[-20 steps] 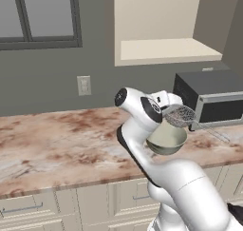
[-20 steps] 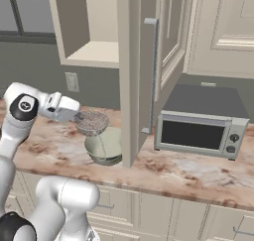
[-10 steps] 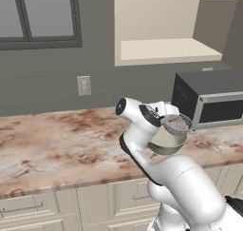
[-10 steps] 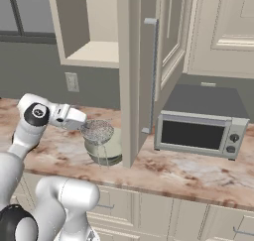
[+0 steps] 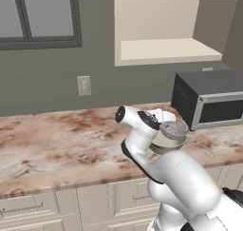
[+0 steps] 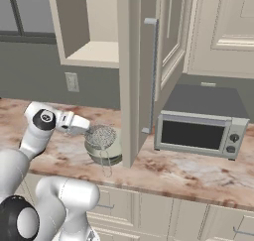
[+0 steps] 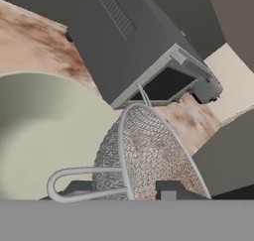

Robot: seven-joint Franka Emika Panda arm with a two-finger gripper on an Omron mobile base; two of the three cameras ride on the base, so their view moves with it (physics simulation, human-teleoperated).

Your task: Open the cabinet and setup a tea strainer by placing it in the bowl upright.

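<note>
From the right, the cabinet (image 6: 141,76) door stands swung open, its long bar handle facing out beside the microwave (image 6: 201,128). The tool (image 6: 85,129) holds the tea strainer (image 6: 101,135) by one end, mesh over the bowl (image 6: 105,150) on the marbled surface (image 5: 57,139). The hand view shows the strainer's wire loops and mesh above the bowl's pale inside. The fingers are mostly hidden; seemingly pinching the strainer.

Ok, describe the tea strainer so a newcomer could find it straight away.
Start at the dark microwave on the marbled counter; just beside it, under the open cabinet door, stands a pale bowl. The tea strainer is the grey mesh basket over the bowl's mouth, the sole mesh item there.
</note>
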